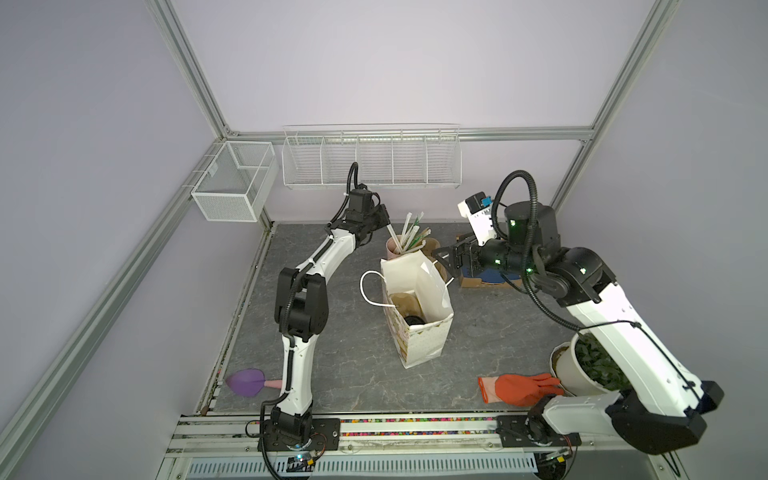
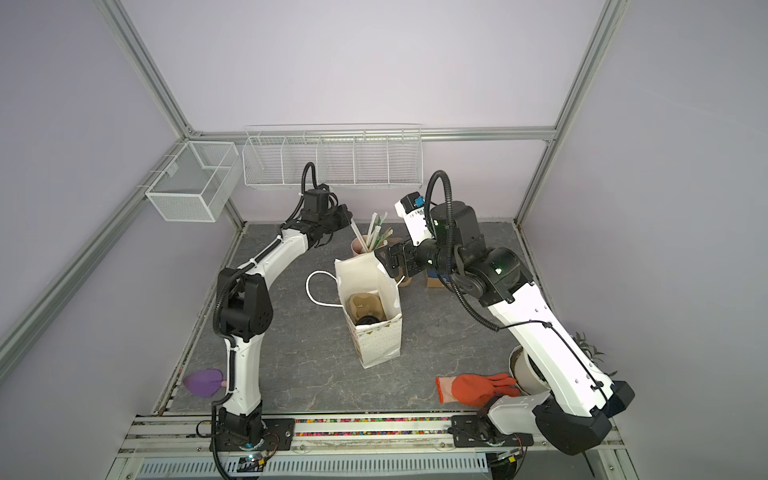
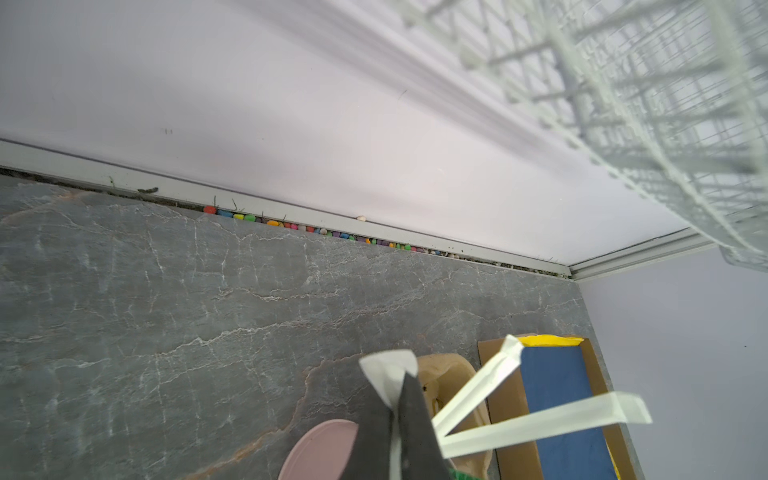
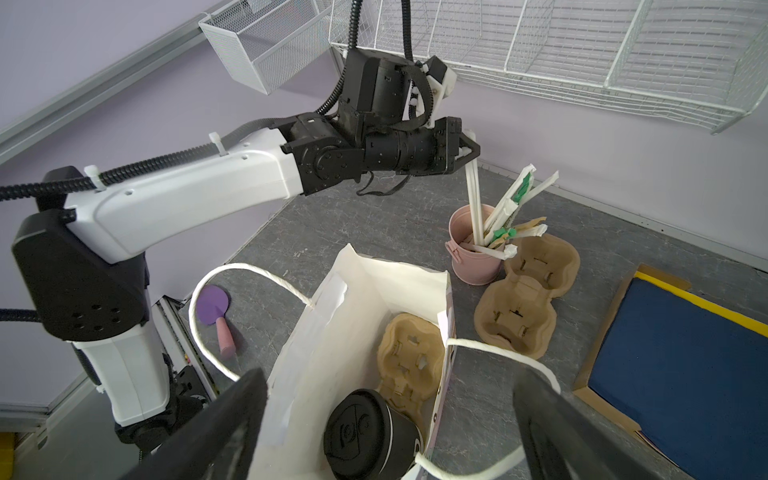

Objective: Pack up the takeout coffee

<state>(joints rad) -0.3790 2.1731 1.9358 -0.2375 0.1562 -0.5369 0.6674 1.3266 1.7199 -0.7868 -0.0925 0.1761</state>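
Takeout coffee (image 4: 365,436), black cup, black lid on, stands inside white paper bag (image 4: 357,291) on grey veined tabletop (image 1: 340,353); lilac walls. Left gripper (image 4: 471,151) pinches wrapped straw (image 4: 473,195). Right gripper (image 1: 445,259) spread wide by bag mouth, empty.

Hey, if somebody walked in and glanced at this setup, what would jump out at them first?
The white paper bag stands open mid-table, with the takeout coffee, lid on, and a brown pulp carrier inside. Behind it, the left tool pinches a wrapped straw standing in the pink cup. An orange glove lies at the front right.
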